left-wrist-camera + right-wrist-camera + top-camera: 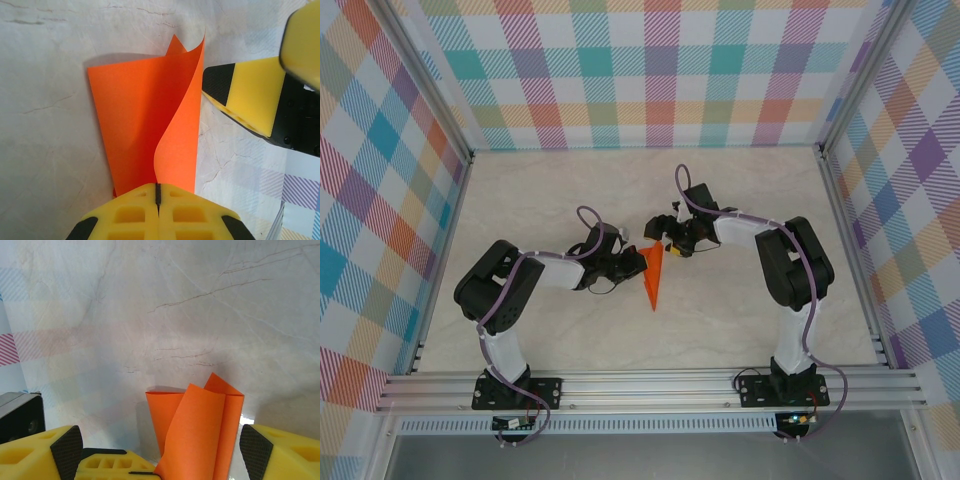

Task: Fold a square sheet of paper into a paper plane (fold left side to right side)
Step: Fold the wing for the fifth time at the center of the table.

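The orange paper [654, 282] lies mid-table, folded into a narrow shape with its point toward the near edge. In the left wrist view one flap of the paper [150, 115] stands curled up off the layer below. Its edge runs into the seam of my left gripper [158, 192], whose fingers are pressed shut at the paper's left side [628, 266]. My right gripper [160, 455] is open at the paper's far end [665, 242]. Its black pads [66, 450] stand on either side of the raised flap [200, 435] without touching it. Its yellow fingers [250, 95] sit on either side of the flap.
The marble-patterned tabletop [540, 190] is ringed by checkered walls [650, 70] on three sides. An aluminium rail [650, 385] runs along the near edge, where both arm bases are bolted. The two wrists sit close together over the paper.
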You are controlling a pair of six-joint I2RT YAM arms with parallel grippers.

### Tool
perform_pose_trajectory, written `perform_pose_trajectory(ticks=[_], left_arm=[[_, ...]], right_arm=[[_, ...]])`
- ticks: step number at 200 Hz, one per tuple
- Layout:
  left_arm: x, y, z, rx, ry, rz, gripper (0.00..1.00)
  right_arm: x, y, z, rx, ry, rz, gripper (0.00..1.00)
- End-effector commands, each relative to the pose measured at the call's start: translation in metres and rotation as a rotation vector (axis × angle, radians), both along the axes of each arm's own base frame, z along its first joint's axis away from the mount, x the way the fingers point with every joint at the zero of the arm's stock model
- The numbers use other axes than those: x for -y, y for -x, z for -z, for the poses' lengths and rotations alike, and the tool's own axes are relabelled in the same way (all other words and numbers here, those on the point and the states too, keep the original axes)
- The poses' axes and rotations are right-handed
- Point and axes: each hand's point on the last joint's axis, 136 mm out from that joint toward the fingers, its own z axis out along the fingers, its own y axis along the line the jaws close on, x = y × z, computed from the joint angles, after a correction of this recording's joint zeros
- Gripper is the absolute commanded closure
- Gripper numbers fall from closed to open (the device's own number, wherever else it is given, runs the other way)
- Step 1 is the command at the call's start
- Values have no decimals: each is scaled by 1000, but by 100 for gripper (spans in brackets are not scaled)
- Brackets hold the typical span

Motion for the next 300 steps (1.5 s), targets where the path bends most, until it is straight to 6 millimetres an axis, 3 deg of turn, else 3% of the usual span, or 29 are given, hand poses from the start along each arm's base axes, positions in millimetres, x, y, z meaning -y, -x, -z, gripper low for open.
perform_pose_trajectory(ticks=[1, 94, 163, 300], left_arm=[[-1, -6, -4, 19, 0, 2, 100], [0, -6, -6, 23, 6, 9, 100], [-2, -8, -11, 47, -35, 43, 100], [-8, -13, 11, 13, -64, 24, 100]], right_arm=[[-9, -1, -1, -10, -13, -14, 15], [-16, -1, 7, -31, -4, -38, 15], [-4, 11, 32, -98, 147, -62, 14], [-5, 20, 45, -124, 204, -95, 12]])
